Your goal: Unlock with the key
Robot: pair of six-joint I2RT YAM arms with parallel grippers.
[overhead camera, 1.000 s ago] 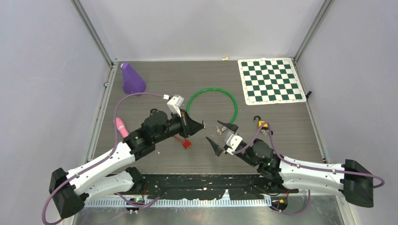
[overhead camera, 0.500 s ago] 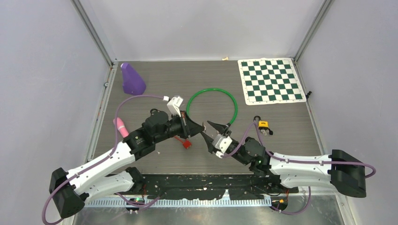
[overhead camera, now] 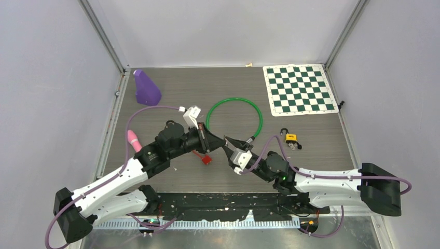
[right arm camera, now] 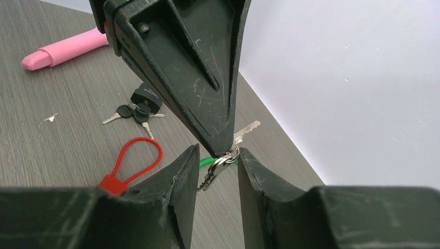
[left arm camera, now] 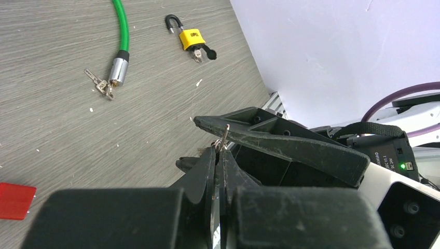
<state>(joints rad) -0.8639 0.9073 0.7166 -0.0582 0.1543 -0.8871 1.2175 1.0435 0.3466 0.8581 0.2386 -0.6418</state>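
**Handover of the key, right wrist view.** The left gripper (right arm camera: 220,141) is clamped on the key (right arm camera: 247,128), whose blade sticks out sideways past its tips. The key ring (right arm camera: 215,167) with spare keys hangs just below. The right gripper (right arm camera: 217,155) stands spread, one finger on either side of the ring, and I cannot see it touching anything.

Likely faults:
- (a) If the left lets go before the right has closed, the key drops to the table.
- (b) If the right closes on the loose ring and not on the key's head, the blade will swing and cannot be aimed at a keyway.
- (c) The two sets of tips are so close that a small slip would knock them together.

Locks: a black padlock (right arm camera: 145,96) lies beyond the left gripper, and a yellow padlock (overhead camera: 291,138) lies well off the right gripper's outer side.

Writing: white lettering on the black padlock is too small to read, and so is the yellow one's label.
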